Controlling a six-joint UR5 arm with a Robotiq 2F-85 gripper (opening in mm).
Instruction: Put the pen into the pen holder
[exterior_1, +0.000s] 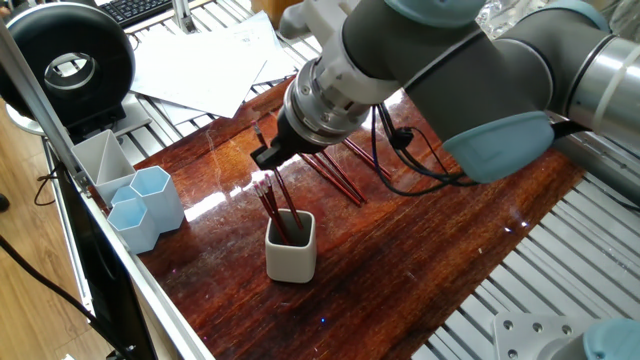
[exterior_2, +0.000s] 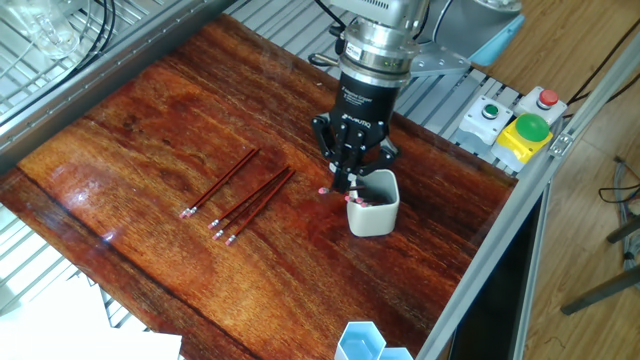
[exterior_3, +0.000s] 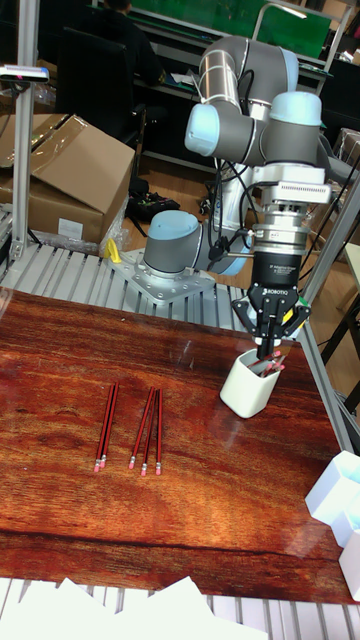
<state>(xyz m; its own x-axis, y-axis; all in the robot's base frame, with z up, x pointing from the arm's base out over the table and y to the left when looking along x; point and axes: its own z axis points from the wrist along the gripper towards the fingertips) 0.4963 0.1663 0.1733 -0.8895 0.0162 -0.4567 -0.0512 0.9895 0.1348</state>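
The off-white pen holder (exterior_1: 291, 258) (exterior_2: 376, 216) (exterior_3: 243, 396) stands on the dark wooden table with thin dark-red pens leaning inside it. My gripper (exterior_1: 266, 160) (exterior_2: 343, 182) (exterior_3: 268, 348) hangs tilted just above the holder's rim, its fingers drawn close together. They appear shut on one pen (exterior_1: 281, 196). That pen's pink end (exterior_2: 324, 189) pokes out beside the fingers, and its lower part reaches down into the holder. The fingers hide the exact grip point.
Five more dark-red pens (exterior_2: 245, 195) (exterior_3: 140, 430) lie flat on the wood, away from the holder. Pale blue hexagonal cups (exterior_1: 148, 205) (exterior_3: 340, 500) and a grey tray (exterior_1: 100, 160) sit near the table edge. A button box (exterior_2: 515, 125) is mounted on the frame.
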